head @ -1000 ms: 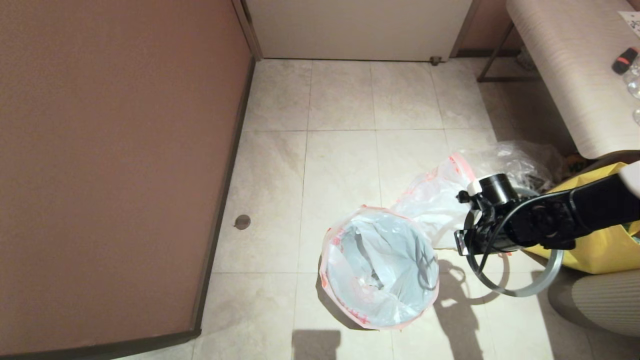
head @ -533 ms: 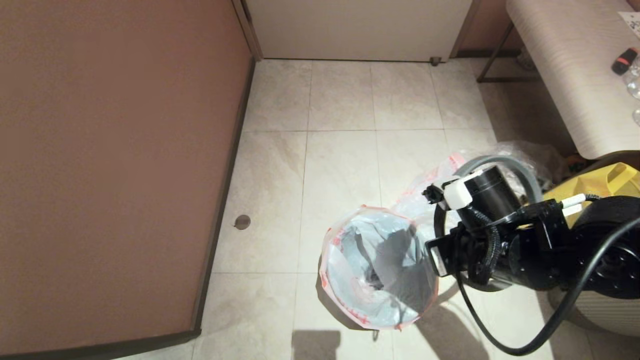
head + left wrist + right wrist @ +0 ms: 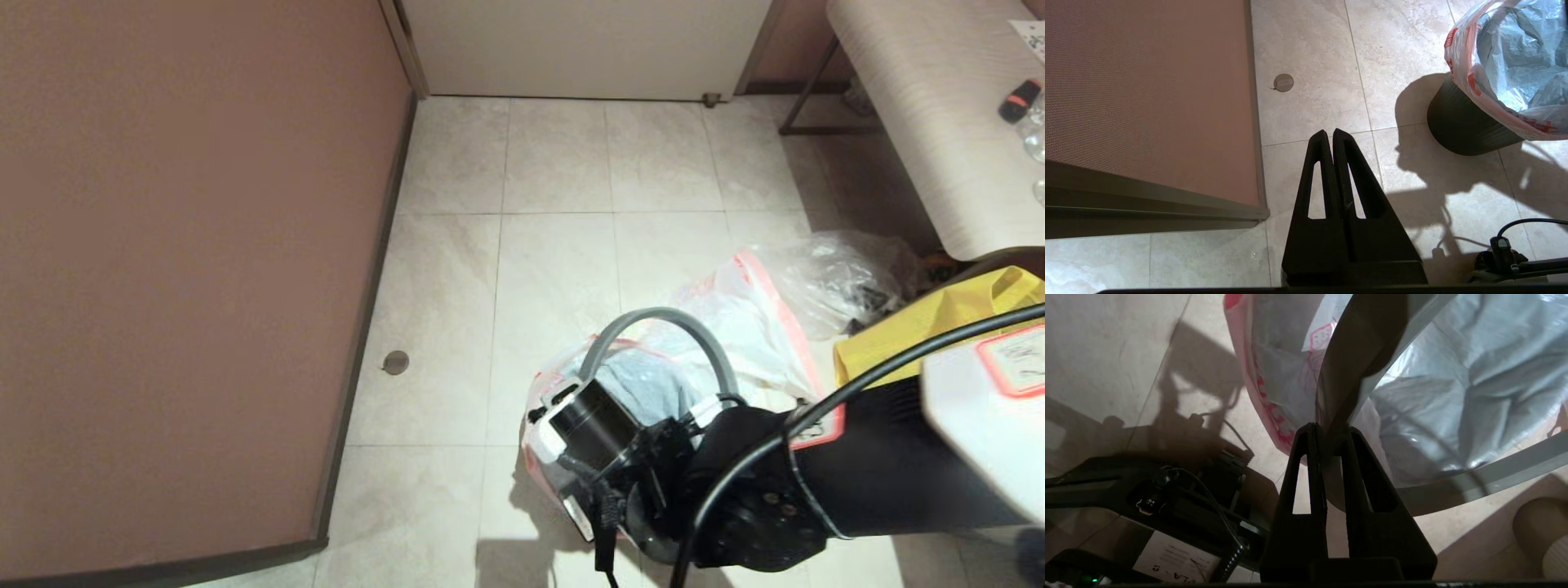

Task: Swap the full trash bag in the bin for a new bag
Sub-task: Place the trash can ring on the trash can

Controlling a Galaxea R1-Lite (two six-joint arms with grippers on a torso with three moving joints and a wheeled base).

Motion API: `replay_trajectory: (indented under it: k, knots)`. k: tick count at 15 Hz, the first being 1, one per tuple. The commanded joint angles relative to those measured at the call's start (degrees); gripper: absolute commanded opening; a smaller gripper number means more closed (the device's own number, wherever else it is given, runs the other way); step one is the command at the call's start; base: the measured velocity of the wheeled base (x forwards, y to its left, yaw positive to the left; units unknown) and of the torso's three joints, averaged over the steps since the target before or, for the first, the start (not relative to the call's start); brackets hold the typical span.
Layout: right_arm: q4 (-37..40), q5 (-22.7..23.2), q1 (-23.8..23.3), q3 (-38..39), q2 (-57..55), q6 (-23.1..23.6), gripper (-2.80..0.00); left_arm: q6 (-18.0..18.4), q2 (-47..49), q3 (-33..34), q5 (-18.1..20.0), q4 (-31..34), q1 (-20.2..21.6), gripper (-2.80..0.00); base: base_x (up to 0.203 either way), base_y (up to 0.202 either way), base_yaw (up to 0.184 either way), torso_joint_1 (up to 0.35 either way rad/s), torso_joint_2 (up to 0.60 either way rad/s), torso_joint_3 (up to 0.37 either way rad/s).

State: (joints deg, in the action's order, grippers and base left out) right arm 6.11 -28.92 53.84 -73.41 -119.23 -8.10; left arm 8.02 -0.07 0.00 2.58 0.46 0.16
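The black bin (image 3: 1461,126) stands on the tiled floor, lined with the new bag (image 3: 1506,61), whose orange-red hem is folded over its edge. In the head view my right arm covers most of the bin, and only the new bag (image 3: 645,384) shows. My right gripper (image 3: 1331,435) is shut on the grey ring rim (image 3: 1363,347) and holds it tilted above the bin's mouth; the grey ring rim (image 3: 653,320) arches over it. The full trash bag (image 3: 747,327) lies on the floor behind the bin. My left gripper (image 3: 1329,132) is shut and empty, to the bin's left.
A clear bag (image 3: 841,278) and a yellow tote (image 3: 931,327) sit right of the full bag, in front of a pale bench (image 3: 922,114). A brown wall panel (image 3: 188,269) runs along the left. A round floor drain (image 3: 396,362) lies near its base.
My right arm has swung left and nearer with the grey ring, from beside the bin's right to over its mouth. The ring has tipped up from being held lower.
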Motion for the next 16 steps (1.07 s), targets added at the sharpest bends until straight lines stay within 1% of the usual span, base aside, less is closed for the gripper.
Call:
replay_trajectory:
  k: [1, 4, 8, 10, 12, 16]
  knots:
    - [0.11, -0.32, 0.78, -3.22, -6.32, 0.80, -2.80, 0.06, 0.07, 0.00, 0.05, -0.02, 0.02, -2.80, 0.000, 0.000, 0.000, 0.000, 0.00, 0.000]
    - [0.63, -0.59, 1.15, -8.97, -11.35, 3.47, -2.80, 0.06, 0.07, 0.00, 0.05, -0.02, 0.02, -2.80, 0.000, 0.000, 0.000, 0.000, 0.00, 0.000]
    - [6.31, -0.76, 1.11, -20.92, -19.62, 3.59, -2.80, 0.06, 0.07, 0.00, 0.05, -0.02, 0.02, -2.80, 0.000, 0.000, 0.000, 0.000, 0.00, 0.000]
    - [9.49, -1.44, 1.15, -22.50, -20.89, 3.64, -2.80, 0.06, 0.07, 0.00, 0.05, -0.02, 0.02, -2.80, 0.000, 0.000, 0.000, 0.000, 0.00, 0.000]
    - [14.20, -3.39, 1.05, -22.65, -21.40, 3.62, -2.80, 0.06, 0.07, 0.00, 0.05, -0.02, 0.02, -2.80, 0.000, 0.000, 0.000, 0.000, 0.00, 0.000]
    - [14.90, -3.60, 0.30, -23.97, -23.60, 3.79, -2.80, 0.06, 0.07, 0.00, 0.05, -0.02, 0.02, -2.80, 0.000, 0.000, 0.000, 0.000, 0.00, 0.000]
